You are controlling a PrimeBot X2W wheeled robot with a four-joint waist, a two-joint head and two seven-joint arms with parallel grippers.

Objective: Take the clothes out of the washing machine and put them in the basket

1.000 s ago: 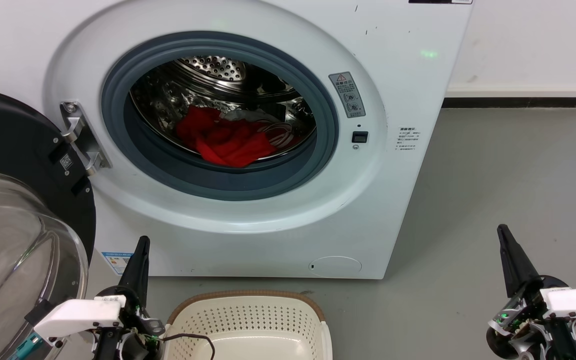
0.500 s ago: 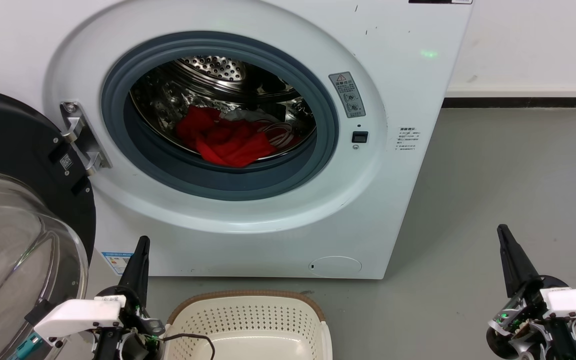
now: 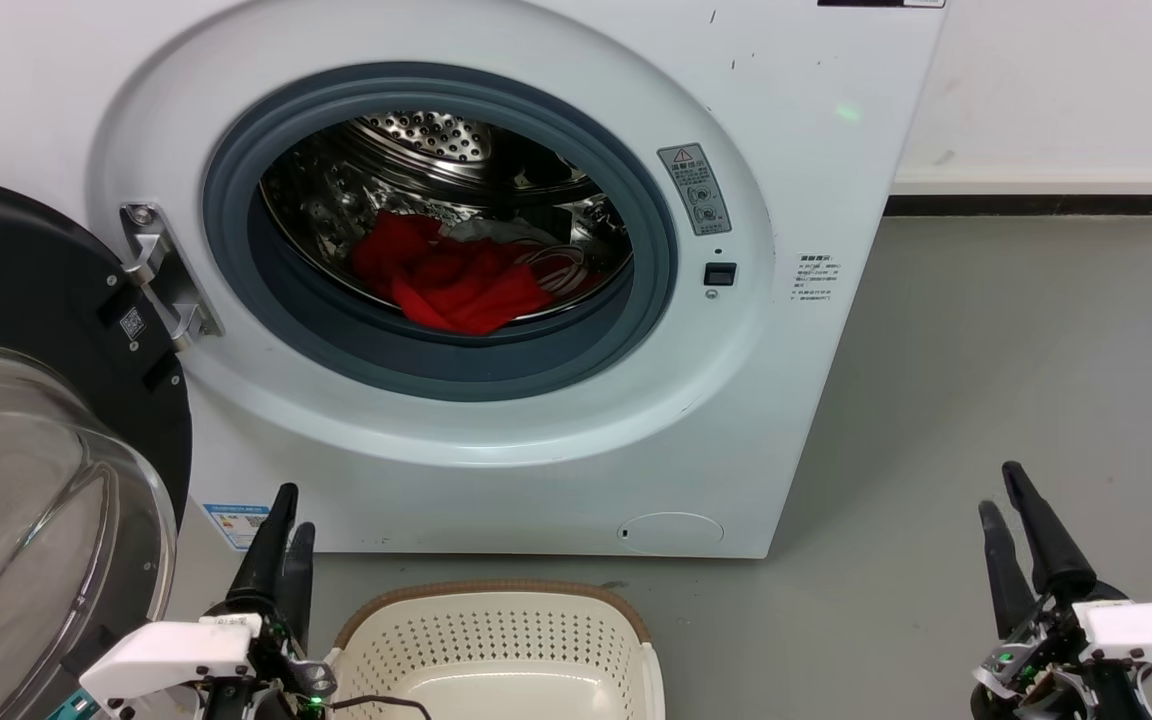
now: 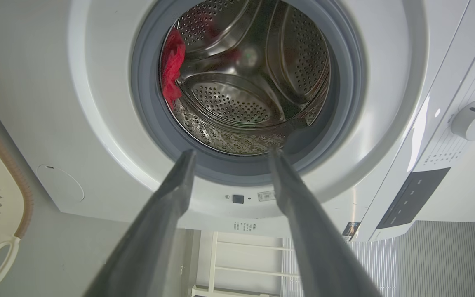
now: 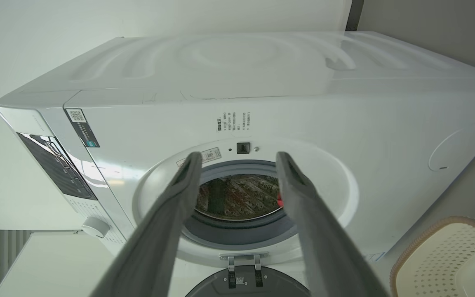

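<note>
Far left, the door point(image 3: 46, 480) hangs wide open: a clear domed glass bowl in a thick black rim, hung on a chunky silver metal hinge point(image 3: 161, 280). Just right of that, low down, the left gripper point(image 3: 294, 510) has its two long, dark, tapered fingers spread and empty. In the left wrist view the gap between them is plain to see, and they point at the drum mouth.

Next along the bottom edge is the cream-white perforated plastic laundry basket point(image 3: 496, 588). It has rounded corners, a brown woven-looking rim and a smooth base, and it sits on the floor right in front of the machine.

Above it is the big white front-loading washing machine point(image 3: 816, 150), a smooth glossy panel with a few small scuffs and stickers. A round grey rubber gasket point(image 3: 436, 372) rings the opening. Behind it, the shiny steel drum point(image 3: 426, 135) is dotted with small holes and has raised ribs.

The bright red soft jersey point(image 3: 446, 282) lies crumpled in a heap at the bottom of the drum. A bit of white cloth point(image 3: 496, 232) is tucked against its upper right side.

Right of the machine is plain matte grey floor point(image 3: 986, 330). The right gripper point(image 3: 1000, 490) is at the lower right, well apart from the washer. Its fingers are parted too, with nothing pinched.
</note>
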